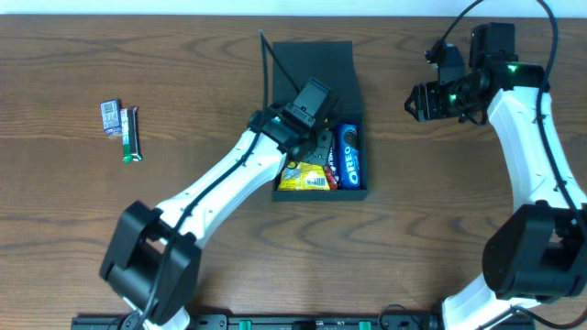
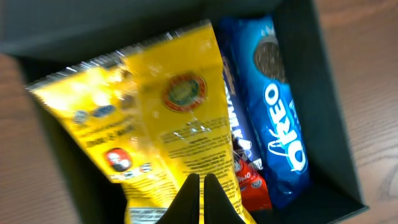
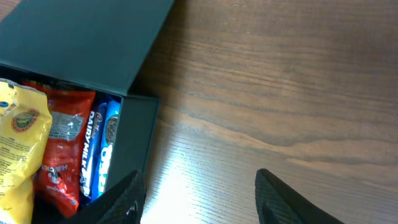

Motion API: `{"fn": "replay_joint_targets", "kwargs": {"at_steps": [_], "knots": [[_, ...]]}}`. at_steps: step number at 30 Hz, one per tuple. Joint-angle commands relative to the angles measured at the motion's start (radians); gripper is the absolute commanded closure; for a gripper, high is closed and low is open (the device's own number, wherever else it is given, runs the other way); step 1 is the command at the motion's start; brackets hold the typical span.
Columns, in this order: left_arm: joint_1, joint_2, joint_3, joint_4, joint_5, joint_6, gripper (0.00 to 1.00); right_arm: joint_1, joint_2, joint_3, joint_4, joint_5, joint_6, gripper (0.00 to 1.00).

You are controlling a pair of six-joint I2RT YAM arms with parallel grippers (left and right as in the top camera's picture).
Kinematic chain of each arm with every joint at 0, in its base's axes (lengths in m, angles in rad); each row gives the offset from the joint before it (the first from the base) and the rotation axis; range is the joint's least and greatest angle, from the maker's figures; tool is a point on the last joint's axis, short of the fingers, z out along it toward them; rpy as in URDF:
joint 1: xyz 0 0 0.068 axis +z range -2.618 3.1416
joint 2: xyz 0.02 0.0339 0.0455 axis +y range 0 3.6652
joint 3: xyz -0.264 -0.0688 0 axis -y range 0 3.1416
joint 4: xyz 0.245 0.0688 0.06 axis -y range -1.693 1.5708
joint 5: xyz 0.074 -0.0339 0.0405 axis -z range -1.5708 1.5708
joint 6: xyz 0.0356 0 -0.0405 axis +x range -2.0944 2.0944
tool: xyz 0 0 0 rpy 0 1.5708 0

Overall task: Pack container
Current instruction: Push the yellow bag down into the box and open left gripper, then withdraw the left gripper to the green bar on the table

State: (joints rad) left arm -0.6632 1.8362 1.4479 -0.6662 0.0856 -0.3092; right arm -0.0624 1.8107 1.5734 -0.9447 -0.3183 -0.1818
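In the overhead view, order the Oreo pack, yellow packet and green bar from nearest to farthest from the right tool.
1. Oreo pack, right side of box.
2. Yellow packet, left in box.
3. Green bar, far left on table.

Your overhead view looks straight down on the whole table [image 1: 183,55]. Your left wrist view hangs close above the container [image 2: 323,93], peering into it. Your right wrist view looks at it slantwise from farther off, over the wood. All three share it.
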Motion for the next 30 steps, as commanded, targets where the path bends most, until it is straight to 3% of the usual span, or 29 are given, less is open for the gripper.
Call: {"fn": "replay_joint_targets", "kwargs": {"at_steps": [1,12,20,27,30], "knots": [[0.002,0.042,-0.005,-0.008,0.047,0.026,0.94,-0.003,-0.025,-0.006,0.006,-0.011,0.001,0.43],[0.002,0.138,-0.005,-0.043,0.046,0.029,0.94,-0.003,-0.025,-0.006,0.017,-0.011,0.001,0.42],[0.026,0.098,0.064,-0.076,0.034,0.030,0.94,-0.003,-0.025,-0.006,0.046,-0.011,0.001,0.41],[0.122,0.008,0.197,-0.108,-0.263,-0.020,0.94,-0.003,-0.025,-0.006,0.107,-0.011,0.001,0.42],[0.218,-0.003,0.198,-0.128,-0.289,-0.020,0.94,-0.003,-0.025,-0.006,0.150,-0.011,0.001,0.41]]}}
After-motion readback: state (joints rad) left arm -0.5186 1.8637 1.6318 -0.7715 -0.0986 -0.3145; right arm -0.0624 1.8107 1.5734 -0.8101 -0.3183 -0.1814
